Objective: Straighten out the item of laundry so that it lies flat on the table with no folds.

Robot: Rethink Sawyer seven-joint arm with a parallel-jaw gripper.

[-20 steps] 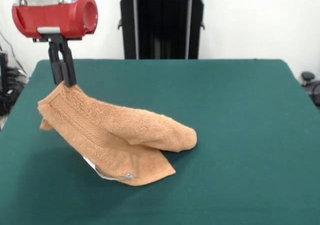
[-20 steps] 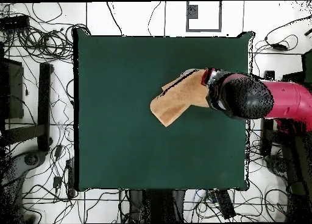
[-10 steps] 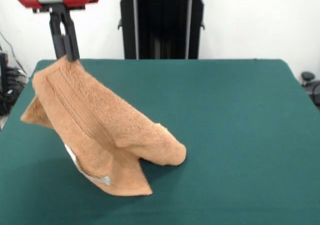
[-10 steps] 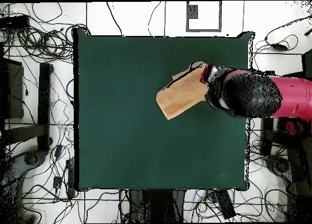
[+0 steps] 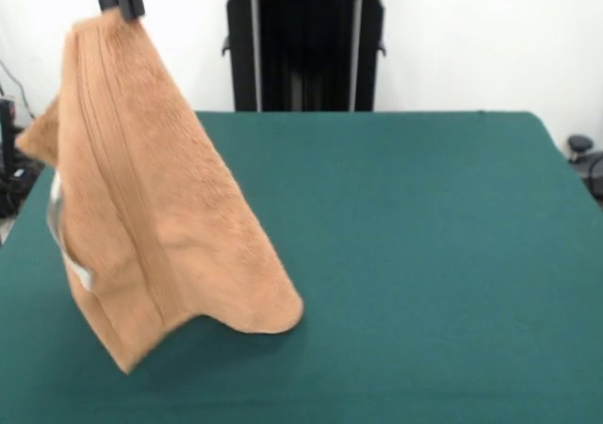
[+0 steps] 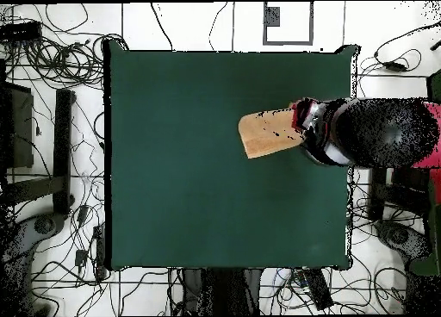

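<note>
The item of laundry [image 5: 151, 207], an orange-tan terry towel, hangs folded from my gripper [image 5: 121, 0] at the top left of the front view. My gripper is shut on the towel's top corner. The towel's lower end trails near the table [image 5: 424, 254], and whether it touches the top I cannot tell. A white tag [image 5: 66, 245] shows along its left edge. In the overhead view the towel [image 6: 269, 134] sticks out left of the arm's head [image 6: 362, 133], over the table's right half [image 6: 172, 158]. The gripper is hidden under the arm there.
A black pedestal [image 5: 306, 42] stands behind the table's far edge. Cables and stands [image 6: 52, 115] cover the floor round the table in the overhead view.
My gripper has risen with the towel's corner, lifting nearly all of the towel off the table. In the overhead view the towel has drawn in toward the arm.
</note>
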